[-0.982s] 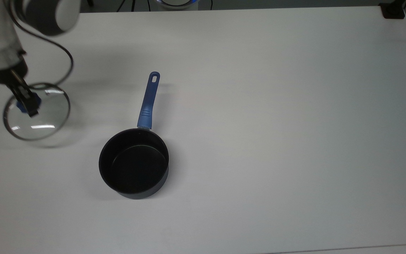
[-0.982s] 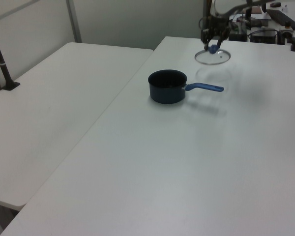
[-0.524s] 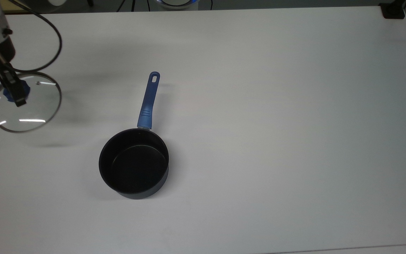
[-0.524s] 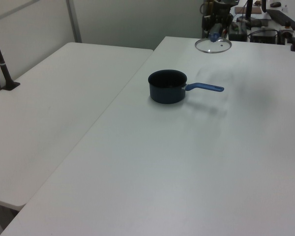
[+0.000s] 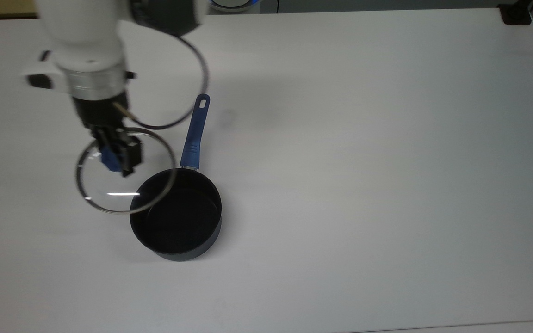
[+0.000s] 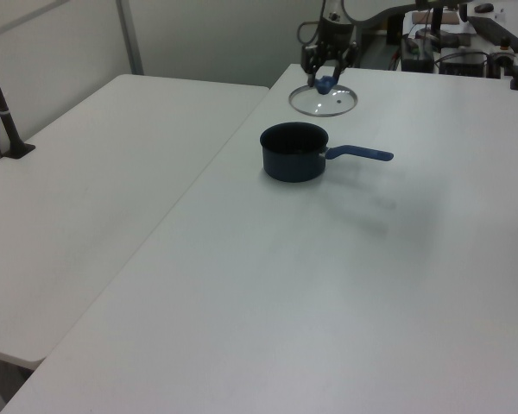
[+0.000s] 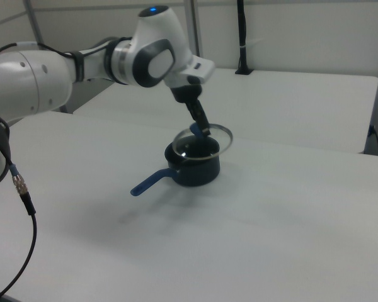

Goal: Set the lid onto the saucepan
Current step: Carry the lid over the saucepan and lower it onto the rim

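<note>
The hand is clenched on the blue knob of the glass lid, carrying it in the air by that central point so the disc hangs roughly level beneath the fingers, a little tilted in the right view. Gripping the knob leaves the metal rim free all round, which is what has to meet the pan.

The lid is off-centre from the saucepan: in the top view its rim overlaps the pan's edge on the top view's left, while most of the glass lies over bare table. The left view shows it raised clear of the pan, so it is not resting on anything.

The saucepan stands open and empty, well in from the table's edges, its blue handle pointing toward the far edge in the top view. The lid probably needs shifting over the pan's centre before lowering.
</note>
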You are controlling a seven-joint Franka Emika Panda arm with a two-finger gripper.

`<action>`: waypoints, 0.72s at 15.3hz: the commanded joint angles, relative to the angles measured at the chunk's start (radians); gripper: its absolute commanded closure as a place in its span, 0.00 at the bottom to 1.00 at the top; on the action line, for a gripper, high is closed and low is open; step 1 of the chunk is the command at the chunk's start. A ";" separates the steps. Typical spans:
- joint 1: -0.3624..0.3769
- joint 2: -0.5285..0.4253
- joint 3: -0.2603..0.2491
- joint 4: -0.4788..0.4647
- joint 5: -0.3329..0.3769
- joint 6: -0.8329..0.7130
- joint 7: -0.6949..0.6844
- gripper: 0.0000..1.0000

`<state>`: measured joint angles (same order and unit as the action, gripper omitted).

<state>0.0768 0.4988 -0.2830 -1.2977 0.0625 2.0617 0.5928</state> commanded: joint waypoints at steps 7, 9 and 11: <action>0.083 0.105 -0.031 0.075 0.002 0.063 0.058 0.59; 0.084 0.110 -0.028 0.075 0.002 0.078 0.059 0.59; 0.086 0.124 -0.025 0.075 0.002 0.081 0.059 0.59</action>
<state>0.1407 0.5997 -0.2880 -1.2515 0.0625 2.1337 0.6315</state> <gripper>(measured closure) 0.339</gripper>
